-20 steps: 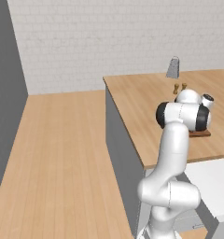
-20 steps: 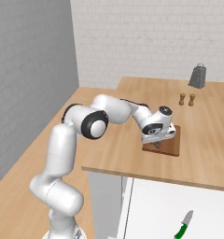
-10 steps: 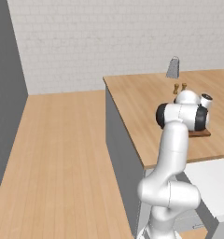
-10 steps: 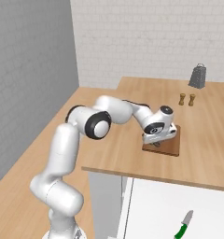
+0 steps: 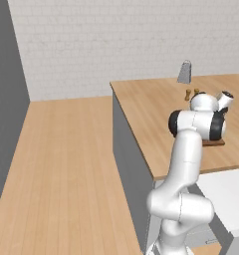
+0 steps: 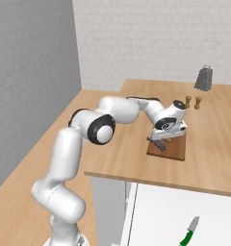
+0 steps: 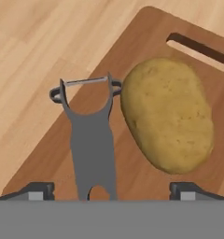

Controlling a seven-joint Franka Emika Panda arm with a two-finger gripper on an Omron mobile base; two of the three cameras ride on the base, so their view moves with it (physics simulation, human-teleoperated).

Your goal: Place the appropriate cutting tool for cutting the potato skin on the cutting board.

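The dark grey peeler (image 7: 91, 140) lies flat on the reddish-brown cutting board (image 7: 151, 42), its blade end pointing away from me. Just to its right lies the yellow-tan potato (image 7: 167, 119), almost touching the blade. My gripper (image 7: 111, 191) hovers over the peeler's handle, open, with its fingertips (image 7: 37, 190) wide apart on either side and not touching it. From the right base view the gripper (image 6: 165, 137) points down over the board (image 6: 173, 153), and the peeler (image 6: 158, 143) shows at the board's near left corner. A sliver of the board (image 5: 214, 143) peeks out behind my arm.
A tall grey grater (image 6: 203, 78) stands at the back of the light wood counter (image 6: 136, 158), with two small wooden shakers (image 6: 193, 102) in front of it. A green-handled knife (image 6: 189, 232) lies on the white surface below the counter's front edge.
The hand has lifted very slightly over the board. The peeler and potato lie where they were.
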